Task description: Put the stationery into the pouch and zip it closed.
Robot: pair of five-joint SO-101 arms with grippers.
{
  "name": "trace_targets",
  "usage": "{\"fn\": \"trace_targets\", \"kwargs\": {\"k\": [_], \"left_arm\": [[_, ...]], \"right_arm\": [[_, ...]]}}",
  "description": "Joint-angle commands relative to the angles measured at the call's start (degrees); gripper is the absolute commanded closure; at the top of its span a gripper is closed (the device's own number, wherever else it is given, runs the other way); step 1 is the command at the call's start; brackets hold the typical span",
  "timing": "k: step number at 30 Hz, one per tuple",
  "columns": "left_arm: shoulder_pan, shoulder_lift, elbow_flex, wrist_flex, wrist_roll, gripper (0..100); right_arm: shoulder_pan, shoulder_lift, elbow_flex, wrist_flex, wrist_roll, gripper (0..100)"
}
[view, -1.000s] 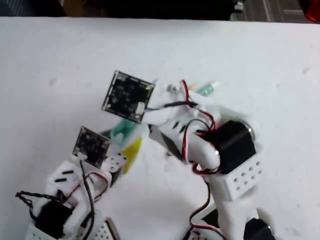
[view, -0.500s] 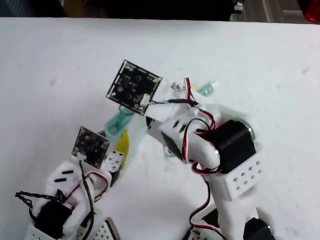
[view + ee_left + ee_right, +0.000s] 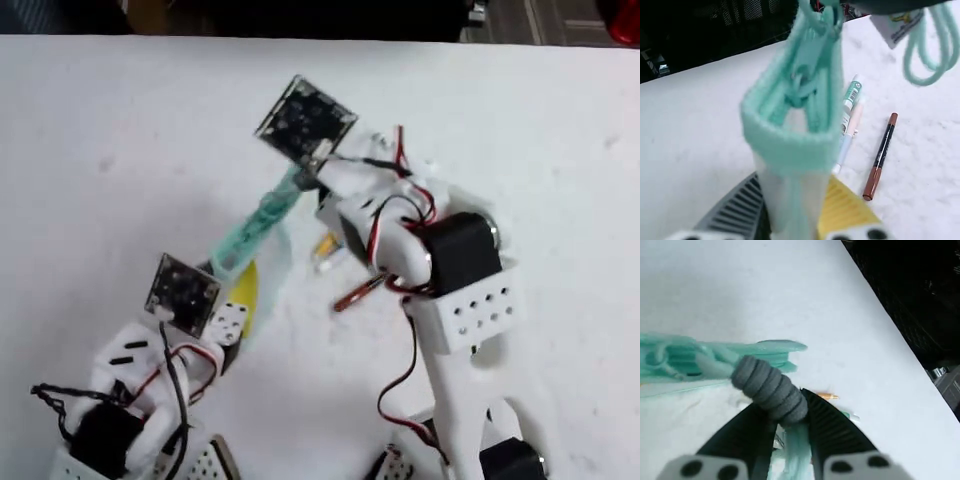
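While tight in left gripper [image 3: 790, 212] and right gripper [image 3: 789, 436], pouch [image 3: 790, 142] over white table [image 3: 120, 120], dark room [image 3: 695, 30] beyond.

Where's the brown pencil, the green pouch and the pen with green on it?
brown pencil [image 3: 881, 154], left wrist view, middle of its barrel.
pouch [image 3: 790, 147], left wrist view, the mint band at its end.
pen [image 3: 853, 93], left wrist view, the green part near its tip.

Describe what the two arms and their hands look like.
Both arms are white plastic with black motors and square wrist circuit boards. The right arm carries looped red and black wires, the left arm a black cable. The left hand has a grey ribbed finger and a yellow one; the right hand's are black.
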Motion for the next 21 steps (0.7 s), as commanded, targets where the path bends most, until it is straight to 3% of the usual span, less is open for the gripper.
{"fn": "trace_targets", "kwargs": {"k": [1, 10, 21], "left_arm": [[-0.22, -6.81, -2.99, 0.7, 0.18, 98], [-0.22, -7.08, -2.81, 1.23, 0.09, 98], [-0.22, -7.08, -2.73, 1.23, 0.09, 98]], "right_arm": [[5.23, -1.1, 0.62, -4.26, -0.62, 98.1], [7.16, -1.1, 5.63, -11.3, -0.88, 98.1], [14.81, -0.84, 9.93, -20.26, -3.43, 98.1]]}}
